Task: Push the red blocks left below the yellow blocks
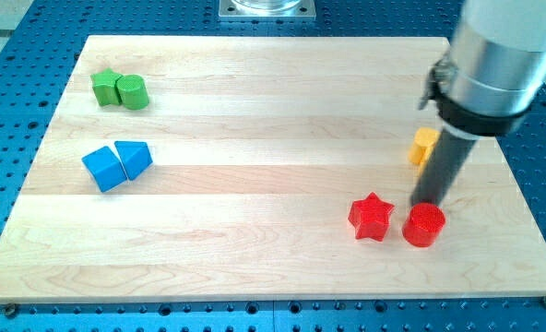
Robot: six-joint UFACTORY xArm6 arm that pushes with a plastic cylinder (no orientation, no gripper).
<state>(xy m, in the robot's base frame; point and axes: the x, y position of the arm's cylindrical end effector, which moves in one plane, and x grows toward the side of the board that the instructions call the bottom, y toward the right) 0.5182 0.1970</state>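
A red star block and a red round block lie side by side near the view's bottom right of the wooden board. A yellow block sits above them, partly hidden behind my rod; its shape cannot be made out. My tip is just above the red round block, touching or nearly touching its upper edge, and to the right of the red star.
A green star and a green round block sit at the view's top left. A blue cube and a blue triangular block lie below them at the left. The arm's grey body covers the top right corner.
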